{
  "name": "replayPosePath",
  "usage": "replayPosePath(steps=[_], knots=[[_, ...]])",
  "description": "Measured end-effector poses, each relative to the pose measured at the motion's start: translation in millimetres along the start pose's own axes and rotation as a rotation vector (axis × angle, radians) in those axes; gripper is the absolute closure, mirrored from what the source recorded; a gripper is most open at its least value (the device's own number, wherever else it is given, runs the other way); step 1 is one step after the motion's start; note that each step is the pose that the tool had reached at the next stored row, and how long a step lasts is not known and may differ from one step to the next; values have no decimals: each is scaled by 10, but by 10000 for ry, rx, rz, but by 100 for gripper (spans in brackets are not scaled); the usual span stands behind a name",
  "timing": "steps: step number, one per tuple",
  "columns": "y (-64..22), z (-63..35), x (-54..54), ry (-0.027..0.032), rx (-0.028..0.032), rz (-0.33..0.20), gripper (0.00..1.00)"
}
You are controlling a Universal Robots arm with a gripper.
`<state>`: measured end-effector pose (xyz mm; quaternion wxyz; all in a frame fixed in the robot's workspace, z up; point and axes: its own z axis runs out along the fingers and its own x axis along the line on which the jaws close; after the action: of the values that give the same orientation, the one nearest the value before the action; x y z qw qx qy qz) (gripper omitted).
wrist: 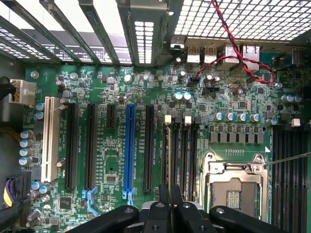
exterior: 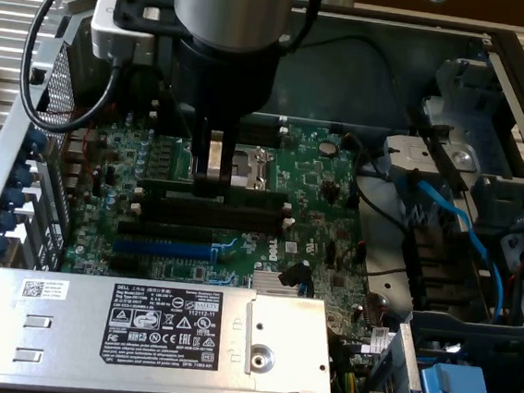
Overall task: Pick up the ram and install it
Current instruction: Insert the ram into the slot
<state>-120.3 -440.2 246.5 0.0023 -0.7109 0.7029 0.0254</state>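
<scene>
At the exterior view's left, the blue expansion slot point(exterior: 160, 245) lies on the green motherboard point(exterior: 319, 179). In the middle, the gripper point(exterior: 211, 182) is almost closed. It looks to be pinching the top edge of the ram point(exterior: 252, 198), which stands on its long edge over the black slots point(exterior: 214, 213). The ram is likely light, thin and stiff, but easy to break. It is best held at the middle of its top edge. Blue cables point(exterior: 463, 230) lie at the right.
</scene>
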Motion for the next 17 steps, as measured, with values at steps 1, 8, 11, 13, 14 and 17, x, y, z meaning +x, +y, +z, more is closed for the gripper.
replayPosePath(steps=[1, 8, 11, 13, 14, 17], knots=[[1, 0, 0, 1, 32, 7, 88], [8, 5, 0, 0, 260, 76, 88], [23, 5, 5, 2, 261, 90, 88], [23, 6, 4, 0, 265, 102, 88], [25, 6, 4, 1, 267, 110, 88], [35, 9, 4, -1, 281, 124, 88]])
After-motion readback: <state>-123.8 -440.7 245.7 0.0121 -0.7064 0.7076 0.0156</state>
